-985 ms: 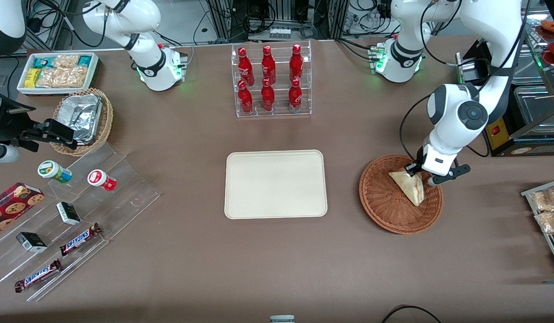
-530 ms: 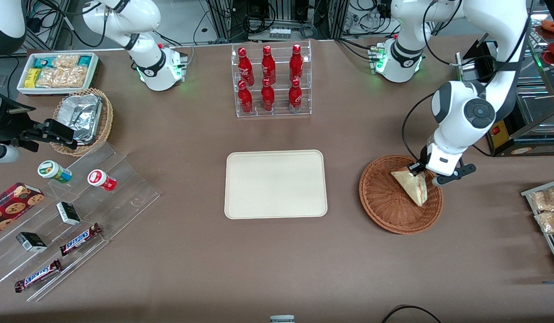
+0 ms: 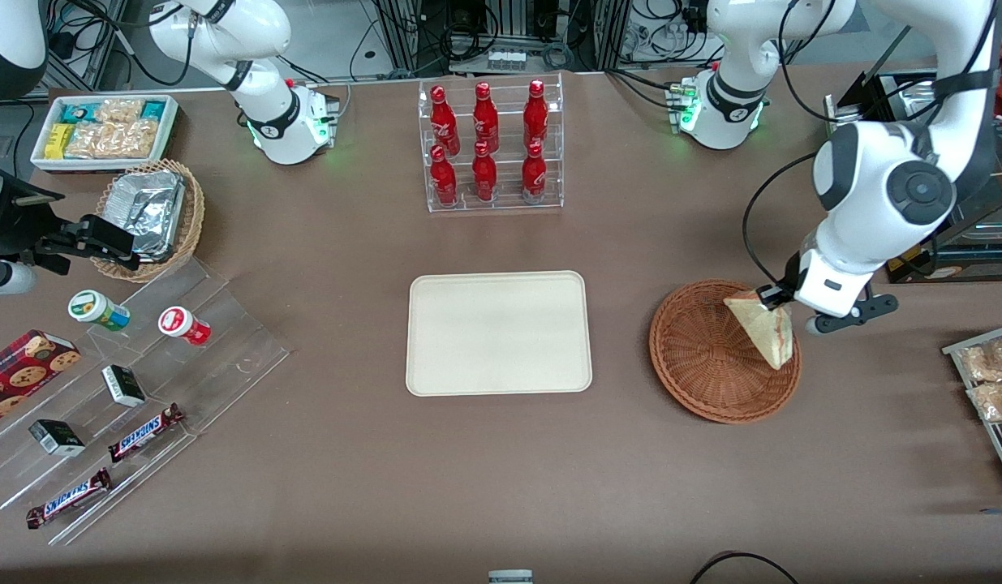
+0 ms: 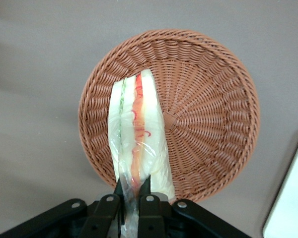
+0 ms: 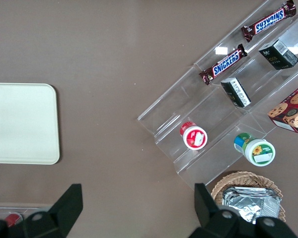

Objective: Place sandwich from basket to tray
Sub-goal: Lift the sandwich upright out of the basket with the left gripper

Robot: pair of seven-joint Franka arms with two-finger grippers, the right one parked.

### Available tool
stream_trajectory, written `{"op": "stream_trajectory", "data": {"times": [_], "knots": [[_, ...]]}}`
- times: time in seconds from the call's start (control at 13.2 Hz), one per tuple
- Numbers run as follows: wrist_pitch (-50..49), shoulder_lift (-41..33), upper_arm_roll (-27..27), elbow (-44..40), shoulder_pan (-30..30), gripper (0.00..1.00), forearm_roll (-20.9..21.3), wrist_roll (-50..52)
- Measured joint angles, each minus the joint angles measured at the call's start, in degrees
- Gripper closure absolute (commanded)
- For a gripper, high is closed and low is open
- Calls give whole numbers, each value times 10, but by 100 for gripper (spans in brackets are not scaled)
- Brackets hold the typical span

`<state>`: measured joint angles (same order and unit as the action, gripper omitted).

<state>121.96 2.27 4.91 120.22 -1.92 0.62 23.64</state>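
Above the basket (image 3: 716,357), toward the working arm's end of the table, the gripper (image 4: 132,193) is clenched on one corner of the sandwich (image 4: 136,134), which hangs clear of the wicker with its red and green cut edge facing the wrist camera. The gripped corner is hidden between the black fingers (image 4: 148,196), and clear wrap blurs the filling there. Well apart from the basket lies the tray (image 3: 498,332); only a cut-off corner of it shows in the wrist view.
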Motion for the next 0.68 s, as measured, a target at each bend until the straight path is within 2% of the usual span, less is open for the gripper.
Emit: {"op": "stream_trajectory", "data": {"times": [0.45,0.68], "knots": [[-129,-5,4,-98,-1,100,0,-66],[-147,-6,23,-115,-1,100,0,-100]]}}
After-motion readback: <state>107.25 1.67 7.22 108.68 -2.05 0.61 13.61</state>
